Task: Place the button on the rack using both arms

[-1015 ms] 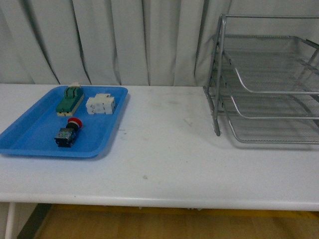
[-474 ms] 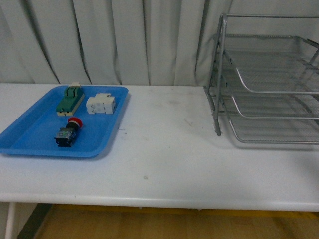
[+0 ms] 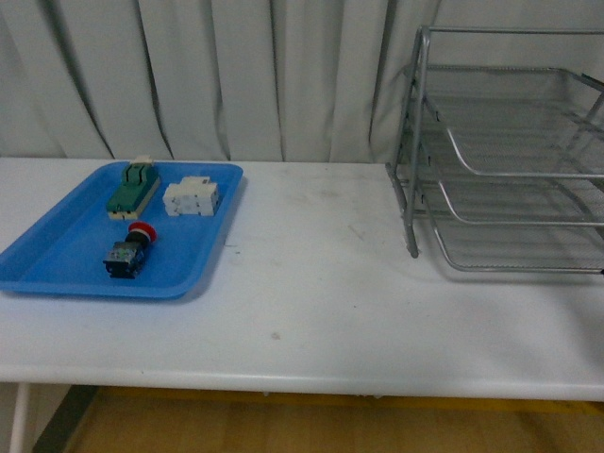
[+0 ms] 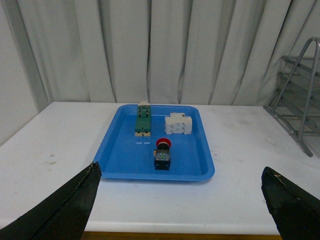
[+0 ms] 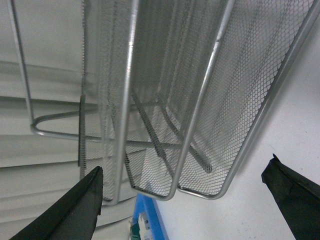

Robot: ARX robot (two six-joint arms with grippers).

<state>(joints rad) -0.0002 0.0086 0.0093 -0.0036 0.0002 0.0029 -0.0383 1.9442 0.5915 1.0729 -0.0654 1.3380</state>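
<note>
The button (image 3: 128, 251), red cap and dark blocky base, lies on its side in the blue tray (image 3: 57, 269) at the table's left. It also shows in the left wrist view (image 4: 162, 154). The silver wire-mesh rack (image 3: 500, 151) stands at the table's right. My left gripper (image 4: 181, 210) is open and empty, well back from the tray at the table's front edge. My right gripper (image 5: 182, 205) is open and empty, close in front of the rack's trays (image 5: 200, 100). Neither gripper shows in the front view.
A green-and-cream switch block (image 3: 132, 189) and a white boxy breaker (image 3: 191, 198) lie at the back of the blue tray. A grey curtain (image 3: 208, 75) hangs behind the white table (image 3: 311, 283).
</note>
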